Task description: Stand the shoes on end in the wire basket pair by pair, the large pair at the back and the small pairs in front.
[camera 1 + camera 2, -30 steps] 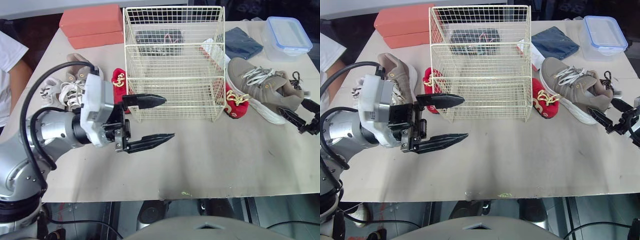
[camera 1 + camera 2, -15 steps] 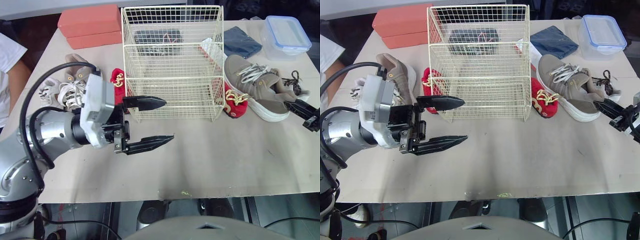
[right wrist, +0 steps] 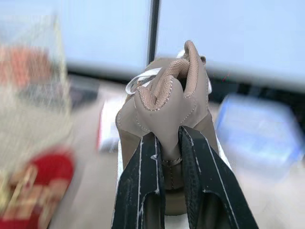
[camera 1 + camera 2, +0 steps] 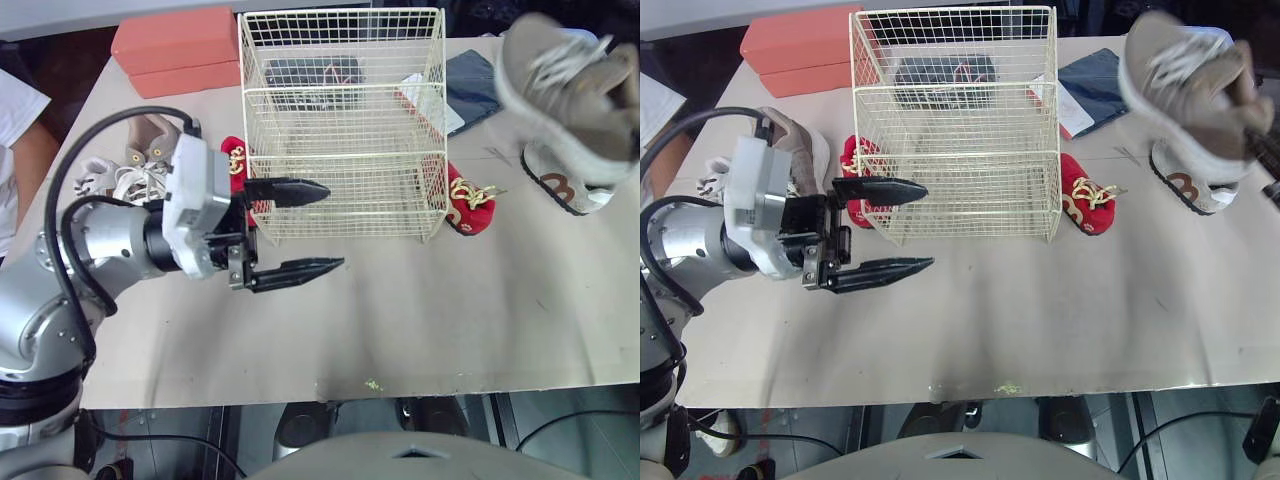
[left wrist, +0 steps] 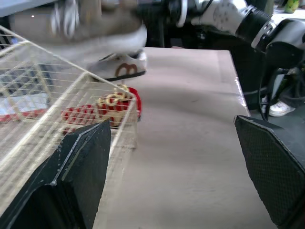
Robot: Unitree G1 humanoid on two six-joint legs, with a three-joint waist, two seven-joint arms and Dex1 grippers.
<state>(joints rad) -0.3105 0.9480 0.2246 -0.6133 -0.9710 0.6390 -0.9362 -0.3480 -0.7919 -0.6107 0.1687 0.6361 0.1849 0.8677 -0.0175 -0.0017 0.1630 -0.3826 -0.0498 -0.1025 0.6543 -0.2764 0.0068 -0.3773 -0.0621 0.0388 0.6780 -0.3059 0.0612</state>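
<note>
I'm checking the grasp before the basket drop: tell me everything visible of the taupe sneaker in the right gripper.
The taupe sneaker is suede-like, with white laces and a white sole. It hangs in the air to the right of the wire basket, above a white sneaker lying on the table. The right gripper pinches its padded heel collar between both fingers; nothing else touches it.

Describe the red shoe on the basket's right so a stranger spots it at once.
Find the cream wire basket in the middle of the table. Just outside its front corner on the robot's right lies a small red shoe with gold laces. The other red shoe lies on the basket's left by the left gripper; this one is nearer the taupe sneaker in the right gripper.
</note>
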